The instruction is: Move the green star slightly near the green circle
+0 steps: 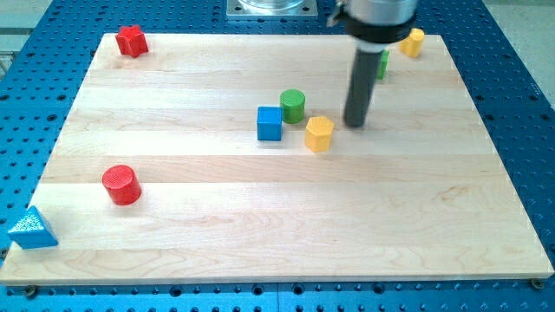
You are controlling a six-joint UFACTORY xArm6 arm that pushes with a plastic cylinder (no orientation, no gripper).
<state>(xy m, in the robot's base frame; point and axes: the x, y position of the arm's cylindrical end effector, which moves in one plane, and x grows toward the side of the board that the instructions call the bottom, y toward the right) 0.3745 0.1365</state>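
Observation:
The green circle (292, 105) is a short green cylinder near the board's middle, just above a blue cube (270, 123). The green star (382, 64) is mostly hidden behind my rod near the view's top right; only a green sliver shows. My tip (355, 124) rests on the board to the right of the green circle, right of a yellow hexagon (319, 133), and below the green star.
A red star (131, 41) sits at the top left corner. A red cylinder (121, 185) stands at the left. A blue triangle (32, 229) lies at the bottom left edge of the wooden board (260, 217). A yellow block (413, 42) sits at the top right.

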